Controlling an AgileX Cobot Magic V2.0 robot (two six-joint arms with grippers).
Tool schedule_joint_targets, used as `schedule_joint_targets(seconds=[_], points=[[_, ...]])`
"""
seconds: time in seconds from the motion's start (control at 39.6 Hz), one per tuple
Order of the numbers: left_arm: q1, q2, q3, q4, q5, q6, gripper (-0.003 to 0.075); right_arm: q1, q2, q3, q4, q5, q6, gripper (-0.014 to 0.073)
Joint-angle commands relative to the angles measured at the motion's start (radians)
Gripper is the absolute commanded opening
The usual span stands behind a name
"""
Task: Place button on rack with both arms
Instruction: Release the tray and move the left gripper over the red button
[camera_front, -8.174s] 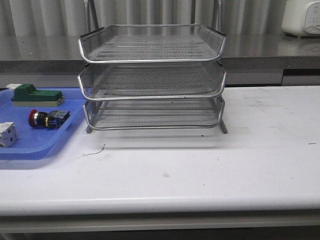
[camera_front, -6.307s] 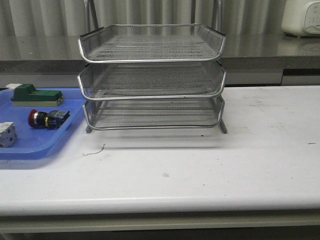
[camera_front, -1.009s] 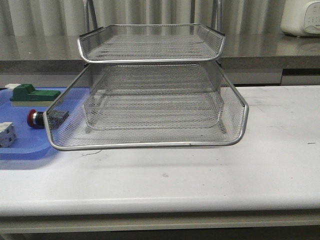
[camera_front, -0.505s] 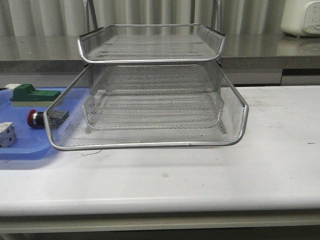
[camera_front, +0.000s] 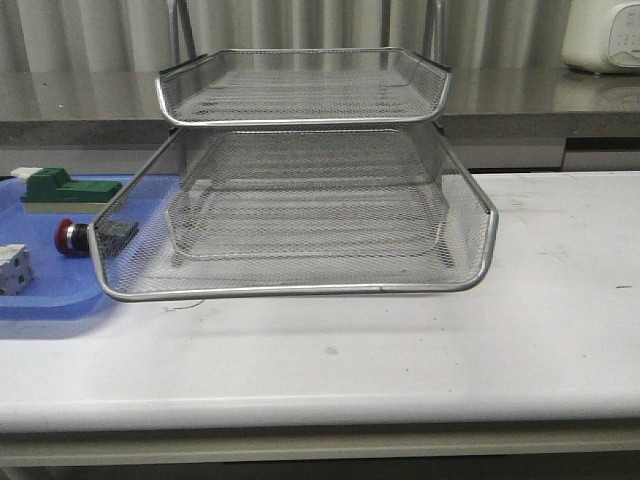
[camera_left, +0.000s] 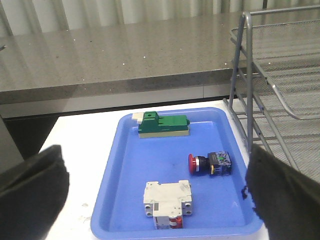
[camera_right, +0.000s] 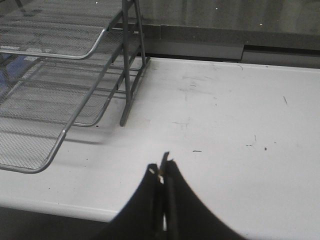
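Note:
The button (camera_left: 209, 164), red head and black body, lies on its side in the blue tray (camera_left: 125, 165); in the front view (camera_front: 72, 236) the rack's drawn-out tier partly hides it. The silver wire rack (camera_front: 300, 120) stands at the table's middle back, its middle tier (camera_front: 290, 290) slid forward. It also shows in the left wrist view (camera_left: 280, 80) and the right wrist view (camera_right: 60, 55). My left gripper (camera_left: 155, 200) is open wide above the tray's near end, empty. My right gripper (camera_right: 162, 172) is shut and empty over bare table right of the rack. Neither arm shows in the front view.
A green block (camera_left: 164, 125) and a white block (camera_left: 167, 202) lie in the blue tray with the button. A grey counter (camera_front: 520, 100) runs behind the table, with a white appliance (camera_front: 605, 35) at the far right. The table's front edge is near.
Since 6.3 s ago the rack's middle tier has slid out forward. Over the last second nothing has visibly moved.

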Motion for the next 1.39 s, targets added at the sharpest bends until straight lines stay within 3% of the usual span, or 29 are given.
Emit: schedule_joint_targets(seconds=[0.0, 0.33, 0.5, 0.96, 1.36], points=[[-0.007, 0.009, -0.031, -0.005, -0.078, -0.004, 0.0681, -0.003, 0.01, -0.028, 0.002, -0.086, 0.001, -0.006], [-0.007, 0.022, -0.035, -0.02, -0.067, -0.004, 0.0682, -0.003, 0.01, -0.028, 0.002, -0.085, 0.001, -0.006], [-0.007, 0.15, -0.11, -0.017, -0.034, -0.002, 0.0682, -0.003, 0.01, -0.028, 0.002, -0.085, 0.001, -0.006], [-0.059, 0.799, -0.568, -0.017, 0.208, 0.176, 0.0682, -0.003, 0.01, -0.028, 0.002, -0.085, 0.001, -0.006], [-0.062, 1.217, -1.012, -0.05, 0.604, 0.481, 0.0682, -0.003, 0.01, -0.028, 0.002, -0.081, 0.001, -0.006]])
